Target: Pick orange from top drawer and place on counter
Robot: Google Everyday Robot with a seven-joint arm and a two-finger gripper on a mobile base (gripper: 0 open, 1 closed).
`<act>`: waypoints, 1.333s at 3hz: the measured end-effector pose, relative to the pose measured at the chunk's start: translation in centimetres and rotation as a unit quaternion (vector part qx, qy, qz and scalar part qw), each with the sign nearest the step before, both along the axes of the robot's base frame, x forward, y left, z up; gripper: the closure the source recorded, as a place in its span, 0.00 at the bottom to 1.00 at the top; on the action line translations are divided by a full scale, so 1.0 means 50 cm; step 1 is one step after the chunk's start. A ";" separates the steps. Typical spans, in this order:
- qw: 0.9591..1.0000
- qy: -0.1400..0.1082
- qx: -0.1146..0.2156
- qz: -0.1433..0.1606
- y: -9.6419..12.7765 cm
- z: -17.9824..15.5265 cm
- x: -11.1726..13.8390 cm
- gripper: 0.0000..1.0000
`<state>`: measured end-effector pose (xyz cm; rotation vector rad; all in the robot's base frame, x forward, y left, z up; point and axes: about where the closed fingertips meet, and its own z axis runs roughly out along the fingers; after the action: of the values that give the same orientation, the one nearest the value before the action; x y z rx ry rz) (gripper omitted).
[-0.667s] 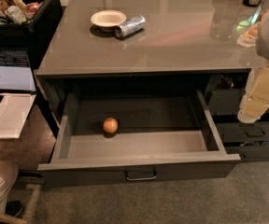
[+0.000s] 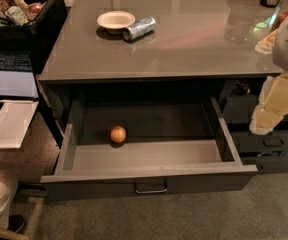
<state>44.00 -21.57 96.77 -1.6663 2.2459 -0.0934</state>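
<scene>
At the far left a black plastic bin [image 2: 31, 19] of mixed packets stands beside the bench, with a white printed sheet [image 2: 9, 124] lower down; neither bears on the job. The wide, shallow dark grey top drawer [image 2: 174, 156] is pulled well out from under the bench edge, its small metal bar handle [image 2: 151, 187] centred on the front. The small round orange-tan orange [image 2: 118, 134] lies alone on the drawer floor, left of centre, clear of every wall. Above, on the large glossy grey-brown bench [image 2: 184, 54], a shallow cream bowl [image 2: 115, 20] and a silver can [image 2: 139, 28] lying on its side sit just beside each other at the rear left.

The orange is probably light and firm with a little give; its skin looks smooth, and being round it should roll at a careless nudge on the flat drawer floor. The best hold seems to be from straight above, across its widest part, with a moderate squeeze; the walls are far enough off to leave room for that approach.

At the right edge the white-and-cream tool [image 2: 276, 104] hangs outside the drawer, beyond its right wall and well apart from the orange; whether it is open or closed cannot be told.
</scene>
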 end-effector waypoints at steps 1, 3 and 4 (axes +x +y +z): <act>0.999 -0.007 0.042 -0.024 0.012 -0.069 0.023 0.00; 0.983 -0.013 0.175 -0.051 0.116 -0.262 0.086 0.00; 0.980 -0.050 0.186 -0.059 0.123 -0.243 0.123 0.00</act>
<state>50.15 -15.41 84.60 -1.3044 2.1268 0.1979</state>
